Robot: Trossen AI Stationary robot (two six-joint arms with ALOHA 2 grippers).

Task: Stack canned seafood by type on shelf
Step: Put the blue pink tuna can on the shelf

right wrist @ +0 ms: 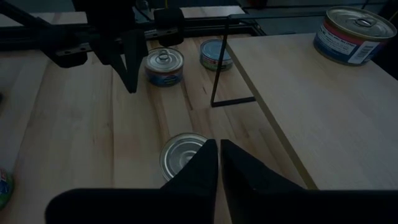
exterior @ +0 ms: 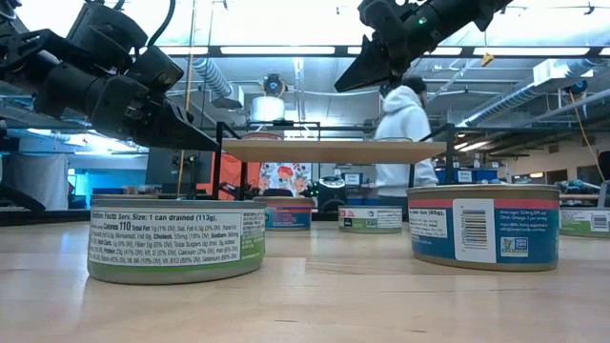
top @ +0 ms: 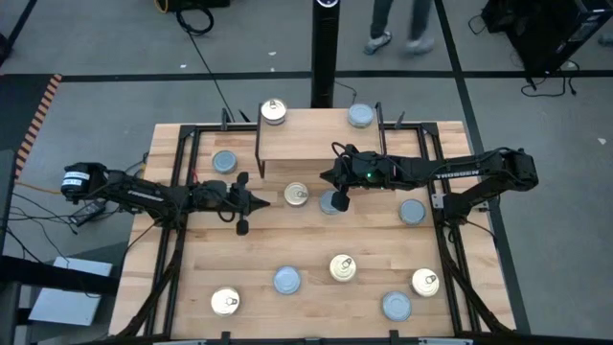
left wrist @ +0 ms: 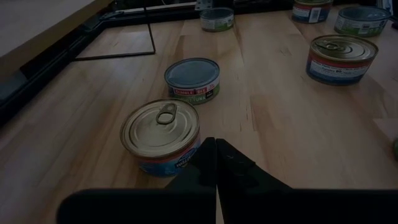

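The left gripper (top: 261, 202) hangs with its fingers pressed together and nothing in them, just beside a gold-topped tin (top: 297, 195) near the table's middle. The right gripper (top: 328, 175), nearly closed and also empty, hovers over the shelf's (top: 316, 144) front edge, above that tin and a blue-grey tin (top: 331, 202) beside it. One gold-topped tin (top: 274, 112) stands on the shelf's far left corner, a blue-grey one on its far right corner. The remaining tins lie scattered over the slatted wooden table (top: 192, 278). In the low view a person (exterior: 405, 119) stands behind the shelf, partly hidden.
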